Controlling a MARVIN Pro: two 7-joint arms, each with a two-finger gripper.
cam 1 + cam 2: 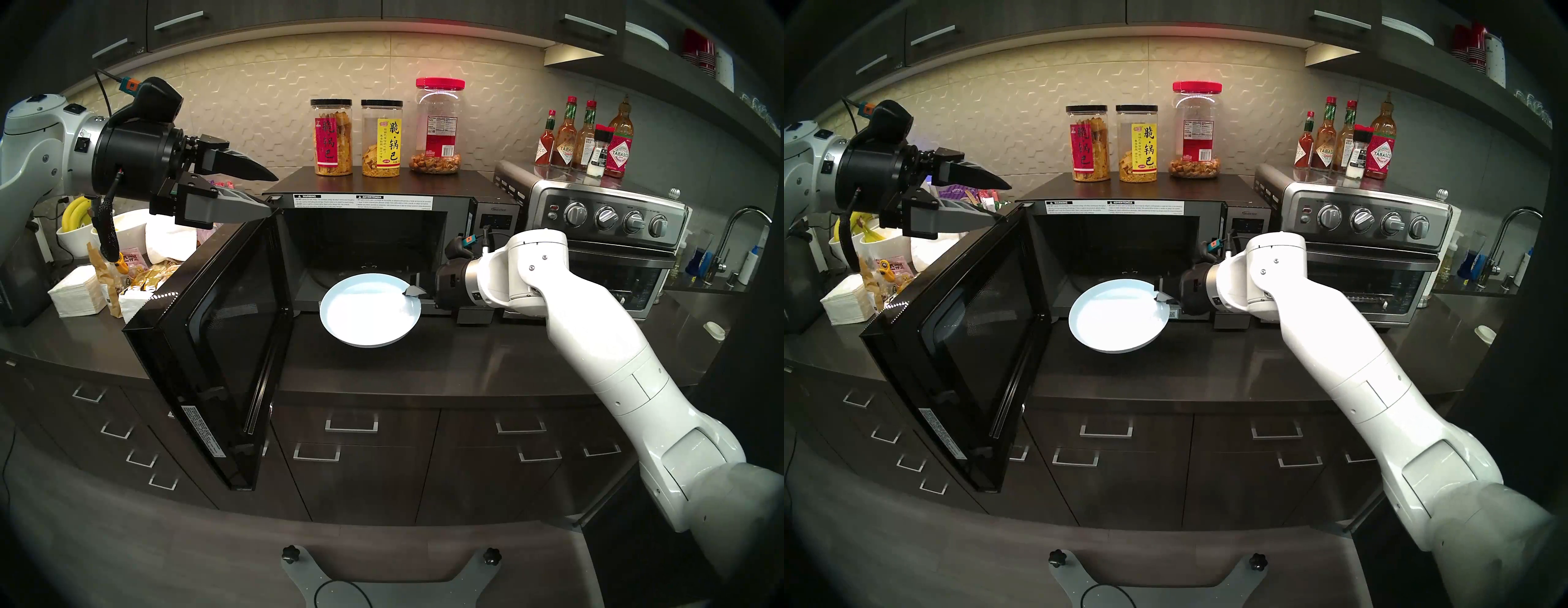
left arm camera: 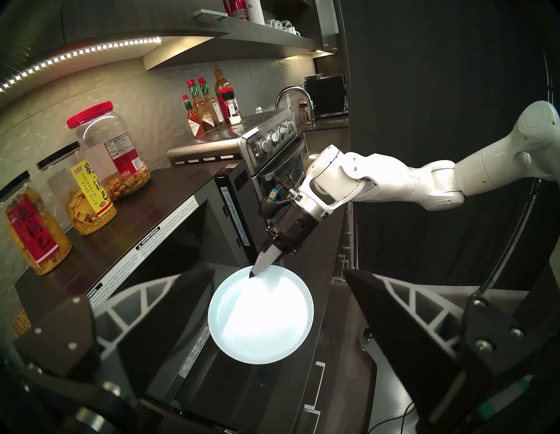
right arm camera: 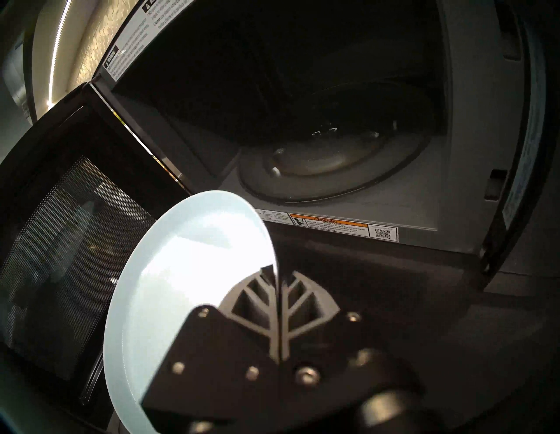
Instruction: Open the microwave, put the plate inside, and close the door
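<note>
Right tool point(image 1: 413, 292) clamped tight on the far-right rim of the round pale blue-white plate point(image 1: 365, 312); a thin edge pinch only, nothing supporting the opposite side. Plate hangs clear of the dark table point(image 1: 445, 352), roughly level, its far edge just over the sill of the boxy black microwave point(image 1: 373, 229). Rest of it is outside the cavity.

Left tool point(image 1: 271, 191) spread wide, holding nothing, tips at the top corner of the wide black glass door point(image 1: 220, 339), which stands swung out to the left.

Risks, as judged:
- Rim pinch is off-centre; a jerk or a tilt could let the plate pivot or slip out between the fingers point(image 3: 266, 291).
- Plate's left edge passes near the door's inner face; a leftward drift could clip it.
- Low entry could catch the sill or the glass turntable point(image 3: 330, 163) rim and lever the plate loose.
- The right wrist has to enter the opening; contact with the right frame looks possible.
- If the left tool nudges the door inward early, it closes on the plate or arm.
</note>
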